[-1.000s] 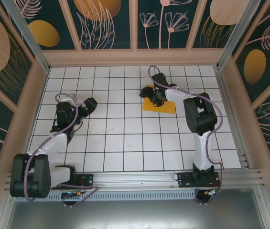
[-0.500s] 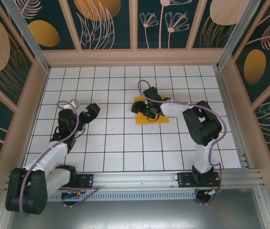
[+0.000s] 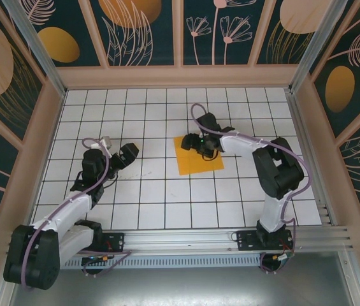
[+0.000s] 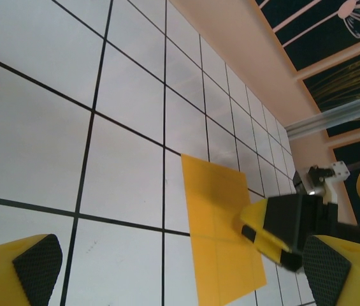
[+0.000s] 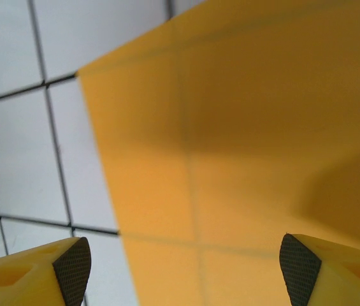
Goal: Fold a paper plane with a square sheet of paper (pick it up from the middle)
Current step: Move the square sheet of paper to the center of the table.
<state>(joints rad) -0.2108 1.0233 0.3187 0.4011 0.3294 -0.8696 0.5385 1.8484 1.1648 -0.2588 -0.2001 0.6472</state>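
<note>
Nearest the arm bases, the left claw [image 3: 129, 153] hangs well above the white tiled table [image 3: 148, 191]. Its fingers are spread wide and hold nothing, and it has crept a little toward the middle in the last second.

Further out, the square sheet of paper [image 3: 199, 156] lies flat and unfolded near the table's centre. A second ago it sat further back and to the right, so the right claw [image 3: 194, 141] has dragged it inward.

That claw is now over the sheet's far left corner, fingers wide apart and gripping nothing. The sheet now looks within reach of both arms, and folding has not begun.
</note>
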